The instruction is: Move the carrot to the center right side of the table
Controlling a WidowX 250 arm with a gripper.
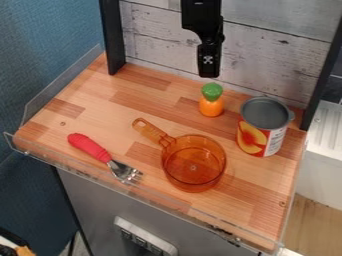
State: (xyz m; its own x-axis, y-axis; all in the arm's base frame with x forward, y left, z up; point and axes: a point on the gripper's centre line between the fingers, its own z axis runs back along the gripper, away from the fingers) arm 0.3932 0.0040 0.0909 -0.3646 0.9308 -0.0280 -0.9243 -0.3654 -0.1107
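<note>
Carrot (212,102) is near the back of the wooden table (150,107), a little right of the middle, with its green end toward the plank wall (160,32). I see my gripper (209,75) hanging down from the top edge of the view, above and behind the carrot and apart from it; I cannot tell if it is open or closed. To the right of the carrot, I find the tin can (260,132) upright, near it but not touching. In front of these two is the transparent orange cup (194,167), its handle directed to the back left. On the left side, the fork (90,147) lies with its red handle away from the cup and its metal tines near the front edge.
</note>
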